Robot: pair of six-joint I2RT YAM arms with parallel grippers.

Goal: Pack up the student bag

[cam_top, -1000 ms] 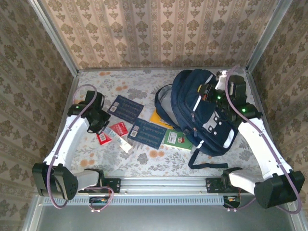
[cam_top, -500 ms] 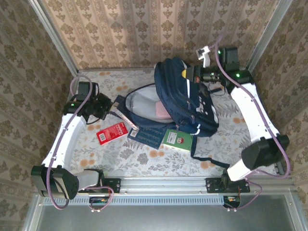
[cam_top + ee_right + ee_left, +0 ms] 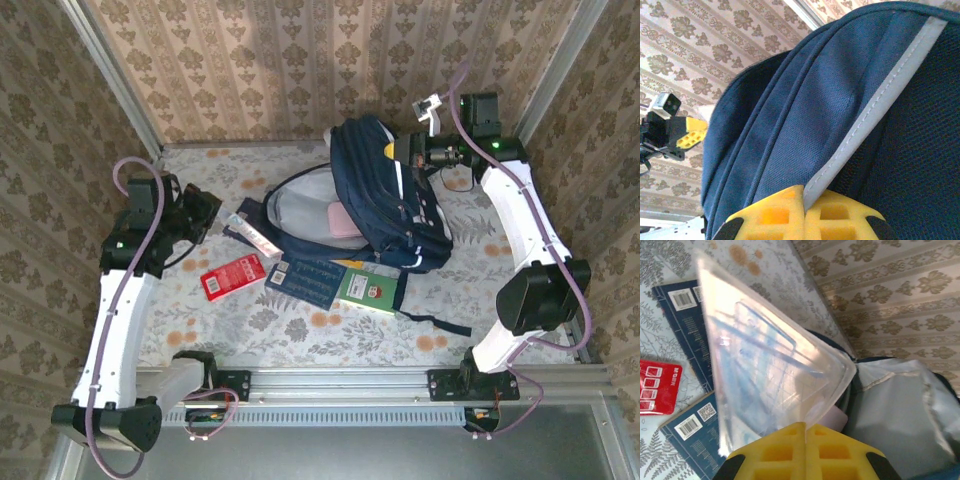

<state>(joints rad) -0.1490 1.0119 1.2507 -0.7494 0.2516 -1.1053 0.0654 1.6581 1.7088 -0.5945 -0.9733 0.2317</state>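
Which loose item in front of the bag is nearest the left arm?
The red packet, leftmost; the navy booklet and green book lie further right.

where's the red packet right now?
Top external view: the red packet lies flat, left of centre, just left of the navy booklet and nearer the arm bases than the clear plastic case.

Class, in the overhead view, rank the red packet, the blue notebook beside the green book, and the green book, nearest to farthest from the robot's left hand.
1. Red packet, left side, close to the left hand.
2. Blue notebook, centre.
3. Green book, right of the notebook.
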